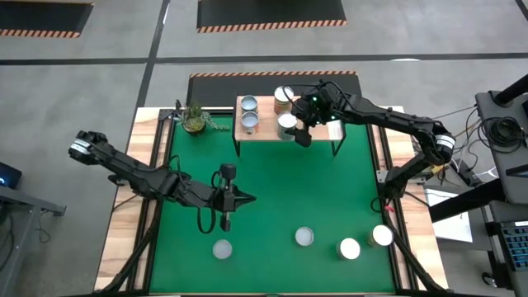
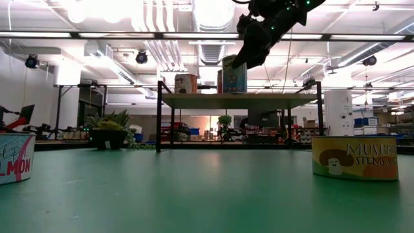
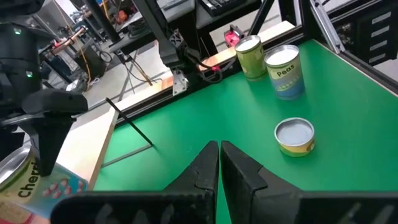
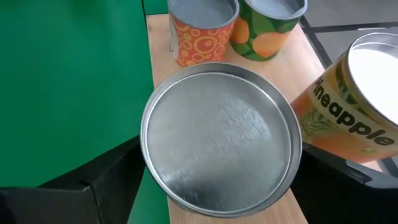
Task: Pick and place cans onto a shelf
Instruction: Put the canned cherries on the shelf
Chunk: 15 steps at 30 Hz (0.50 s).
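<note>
The shelf (image 1: pixel 266 125) stands at the far middle of the green table, with two cans (image 1: pixel 248 114) on its left part and one (image 1: pixel 284 96) at its far middle. My right gripper (image 1: pixel 299 125) is over the shelf's near edge, shut on a cherry-label can (image 4: pixel 221 149) that stands upright on the plank (image 2: pixel 234 74). My left gripper (image 1: pixel 227 200) is shut and empty above the table's left middle. Several more cans (image 1: pixel 304 238) stand along the near part of the table. My right gripper pinches the can's round side just below its silver top rim (image 4: pixel 144 163), one finger (image 4: pixel 106 180) on each side. The fingers slant down from above and from the table's right. The can stands upright with its bottom on the shelf's plank (image 4: pixel 158 68), at the near edge.
A potted plant (image 1: pixel 195 118) stands left of the shelf. A pineapple can (image 4: pixel 357 99) stands right beside the held can. On the table, a salmon can (image 2: pixel 13 158) and a mushroom can (image 2: pixel 354 157) stand near the front, and two more cans (image 3: pixel 273 62) stand near the right edge.
</note>
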{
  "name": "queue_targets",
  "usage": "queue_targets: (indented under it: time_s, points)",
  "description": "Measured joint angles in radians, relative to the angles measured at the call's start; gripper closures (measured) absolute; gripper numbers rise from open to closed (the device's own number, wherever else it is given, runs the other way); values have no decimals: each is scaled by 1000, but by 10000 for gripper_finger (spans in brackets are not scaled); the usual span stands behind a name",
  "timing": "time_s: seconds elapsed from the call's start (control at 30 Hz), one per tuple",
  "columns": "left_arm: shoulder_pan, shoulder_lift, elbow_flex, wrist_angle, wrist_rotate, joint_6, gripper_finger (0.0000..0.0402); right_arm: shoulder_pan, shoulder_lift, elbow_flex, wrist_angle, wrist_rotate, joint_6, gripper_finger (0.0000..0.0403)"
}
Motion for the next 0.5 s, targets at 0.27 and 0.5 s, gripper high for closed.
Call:
queue_targets:
  time_s: [0.27,0.5]
  points:
    - [0,0,0,0,0,1,402,0,-4,21,-6,0,-4,72]
    - [0,0,0,0,0,2,402,2,-53,82,-82,0,28,72]
